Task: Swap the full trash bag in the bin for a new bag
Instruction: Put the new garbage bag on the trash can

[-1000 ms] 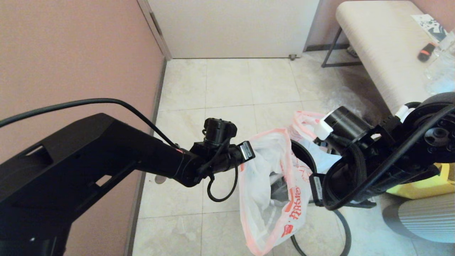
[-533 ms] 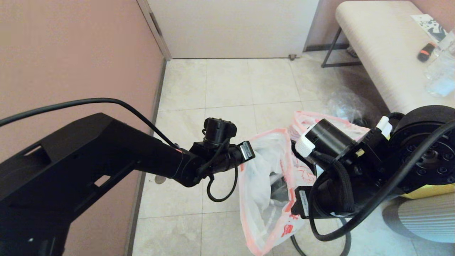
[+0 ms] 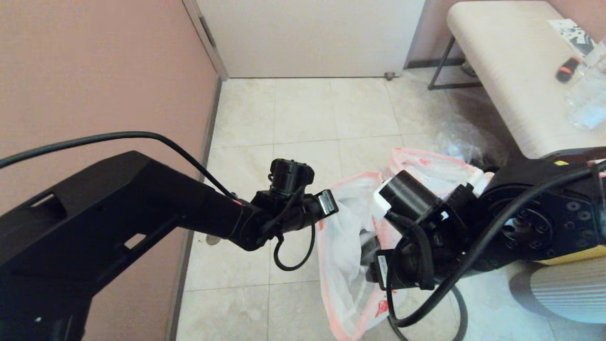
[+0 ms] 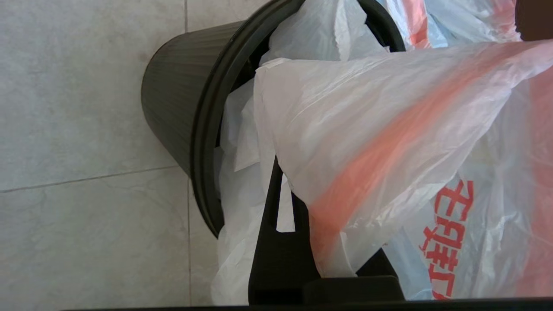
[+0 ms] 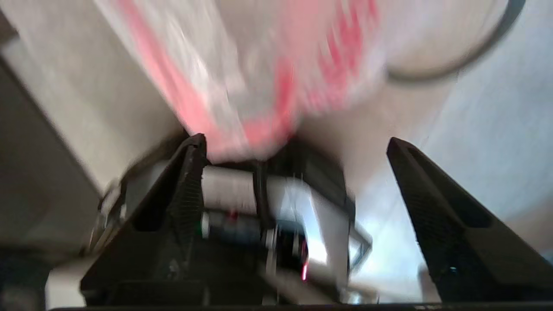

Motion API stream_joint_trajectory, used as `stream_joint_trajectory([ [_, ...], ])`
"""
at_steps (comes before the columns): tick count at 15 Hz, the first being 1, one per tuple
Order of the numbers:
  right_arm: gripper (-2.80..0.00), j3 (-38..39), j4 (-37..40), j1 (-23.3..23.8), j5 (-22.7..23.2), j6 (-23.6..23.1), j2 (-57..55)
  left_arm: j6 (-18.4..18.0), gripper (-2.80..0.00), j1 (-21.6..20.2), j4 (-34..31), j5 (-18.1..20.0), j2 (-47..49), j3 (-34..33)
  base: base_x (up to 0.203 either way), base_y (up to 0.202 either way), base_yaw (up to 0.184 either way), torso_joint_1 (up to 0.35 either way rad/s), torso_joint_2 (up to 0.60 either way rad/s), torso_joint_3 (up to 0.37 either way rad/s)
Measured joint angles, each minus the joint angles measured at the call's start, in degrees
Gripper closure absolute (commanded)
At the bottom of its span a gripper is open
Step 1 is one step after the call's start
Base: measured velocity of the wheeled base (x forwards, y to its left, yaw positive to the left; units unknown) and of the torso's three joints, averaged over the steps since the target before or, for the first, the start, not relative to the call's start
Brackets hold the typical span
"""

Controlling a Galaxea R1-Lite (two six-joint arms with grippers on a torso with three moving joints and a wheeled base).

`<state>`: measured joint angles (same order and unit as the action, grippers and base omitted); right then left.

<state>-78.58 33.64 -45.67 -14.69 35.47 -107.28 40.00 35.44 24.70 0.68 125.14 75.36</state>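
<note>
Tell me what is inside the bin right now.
White bag plastic fills the mouth of the bin, spilling over its rim. The left hand pinches a bag there. The bin's floor is covered, so anything beneath stays hidden.

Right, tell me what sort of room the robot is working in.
Probably a home entryway or hallway corner: a tiled floor meeting a pink wall, a closed pale door, and a cushioned bench on a metal frame.

Support surface: pale tiled floor (image 3: 303,118). Black bin (image 4: 173,103) stands on it at centre. Thin dark hoop (image 3: 459,303) lies at 5 o'clock, grey ribbed cylinder (image 3: 568,293) at 4 o'clock, crumpled clear bag (image 3: 459,137) at 2 o'clock.
</note>
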Motion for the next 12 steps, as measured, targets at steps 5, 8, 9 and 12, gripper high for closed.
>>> stream_joint_trajectory([
  [5,0.00,0.78,-4.32,1.16,-2.95,-0.72,-4.40,-0.07,0.00,-0.68,0.10,0.02,-0.12,0.11,0.000,0.000,0.000,0.000,0.00,0.000],
  [8,0.00,4.08,-4.65,2.40,-2.69,-2.12,-4.70,0.28,0.00,-1.65,0.10,3.15,-0.35,0.27,0.000,0.000,0.000,0.000,0.00,0.000],
  [9,0.00,4.59,-4.98,3.58,-2.59,-2.43,-5.00,1.06,0.00,-2.04,0.13,4.36,-0.71,0.21,0.000,0.000,0.000,0.000,0.00,0.000],
  [12,0.00,5.35,-5.56,8.76,-0.85,-2.46,-4.07,1.49,0.00,-4.16,0.11,4.77,-1.03,0.22,0.000,0.000,0.000,0.000,0.00,0.000],
])
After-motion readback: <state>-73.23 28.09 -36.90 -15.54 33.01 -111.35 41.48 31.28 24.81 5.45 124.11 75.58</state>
